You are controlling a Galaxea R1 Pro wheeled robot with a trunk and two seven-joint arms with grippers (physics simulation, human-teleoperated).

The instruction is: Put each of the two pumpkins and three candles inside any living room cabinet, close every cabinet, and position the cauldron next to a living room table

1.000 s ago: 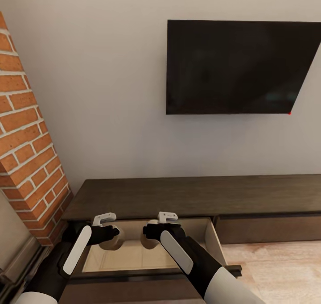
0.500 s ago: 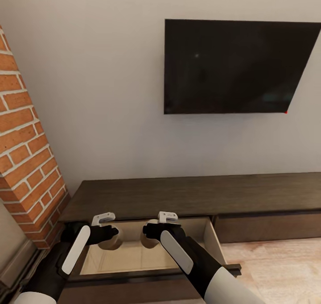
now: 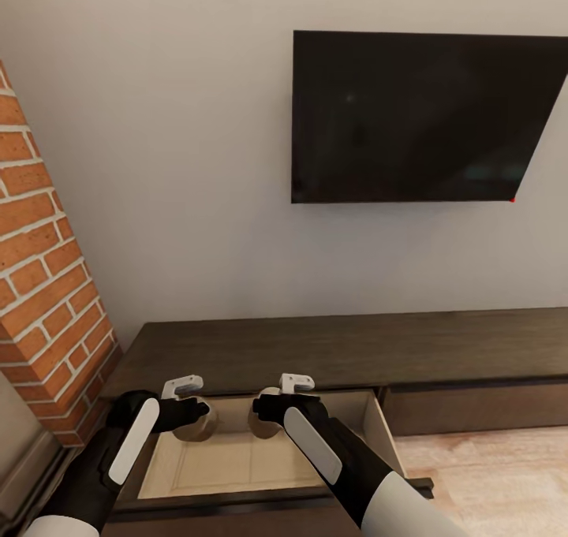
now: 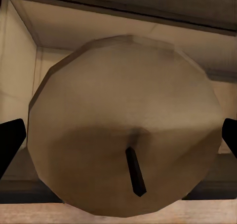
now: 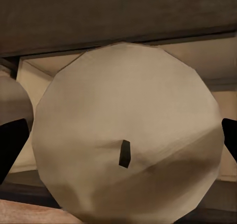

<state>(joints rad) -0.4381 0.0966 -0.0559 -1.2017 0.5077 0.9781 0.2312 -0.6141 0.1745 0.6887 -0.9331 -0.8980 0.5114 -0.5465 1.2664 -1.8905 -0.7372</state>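
We hold one stubby pale beige candle [image 4: 123, 125] pinched in our left gripper [image 3: 192, 420] and another [image 5: 126, 137] in our right gripper [image 3: 267, 419], both hanging directly over the pale wooden open drawer [image 3: 237, 466] of the dark brown cabinet [image 3: 331, 348], at our 12 o'clock.
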